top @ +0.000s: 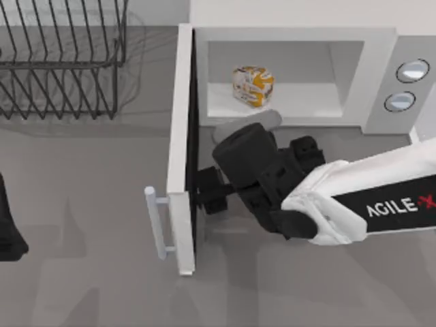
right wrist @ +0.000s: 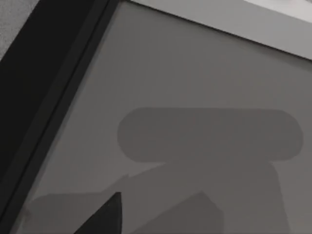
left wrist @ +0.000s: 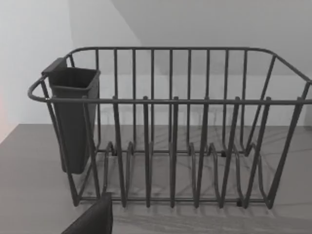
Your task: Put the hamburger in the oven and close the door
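Observation:
The hamburger (top: 253, 85), a small mottled white and orange lump, sits on the floor of the white oven (top: 300, 34) cavity, near its left side. The door (top: 180, 136) stands swung wide open at the cavity's left, edge-on, its grey bar handle (top: 158, 225) on the outer side. My right gripper (top: 208, 191) is in front of the oven, pointing left at the door's dark inner face with its fingers apart and nothing between them. The right wrist view looks closely at the grey tabletop beside the door. My left arm (top: 7, 231) is parked at the table's left edge.
A black wire dish rack (top: 61, 61) stands at the back left, and the left wrist view faces this rack (left wrist: 170, 136) with a dark cup (left wrist: 73, 117) hung on one end. Two silver knobs (top: 413, 70) are on the oven's right panel.

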Tool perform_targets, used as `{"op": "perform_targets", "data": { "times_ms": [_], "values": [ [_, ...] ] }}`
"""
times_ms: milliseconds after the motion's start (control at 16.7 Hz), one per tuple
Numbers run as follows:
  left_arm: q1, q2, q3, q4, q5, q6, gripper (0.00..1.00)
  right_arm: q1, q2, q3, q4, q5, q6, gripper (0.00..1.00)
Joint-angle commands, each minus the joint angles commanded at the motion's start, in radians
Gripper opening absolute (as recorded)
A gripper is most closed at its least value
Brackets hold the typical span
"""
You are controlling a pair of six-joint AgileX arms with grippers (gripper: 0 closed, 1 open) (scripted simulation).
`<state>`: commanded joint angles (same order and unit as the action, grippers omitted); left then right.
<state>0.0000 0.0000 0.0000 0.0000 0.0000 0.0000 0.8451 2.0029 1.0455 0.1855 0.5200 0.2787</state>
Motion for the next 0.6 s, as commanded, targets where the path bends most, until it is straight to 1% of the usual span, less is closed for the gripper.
{"op": "perform_targets", "data": {
  "times_ms": [300,600],
  "values": [
    [0.0,0.0,0.0,0.0,0.0,0.0,1.0,0.01,-0.03,-0.09,0.078,0.042,0.063,1.0],
    [0.0,0.0,0.0,0.0,0.0,0.0,1.0,0.01,-0.012,-0.116,0.081,0.045,0.077,1.0]
  ]
}}
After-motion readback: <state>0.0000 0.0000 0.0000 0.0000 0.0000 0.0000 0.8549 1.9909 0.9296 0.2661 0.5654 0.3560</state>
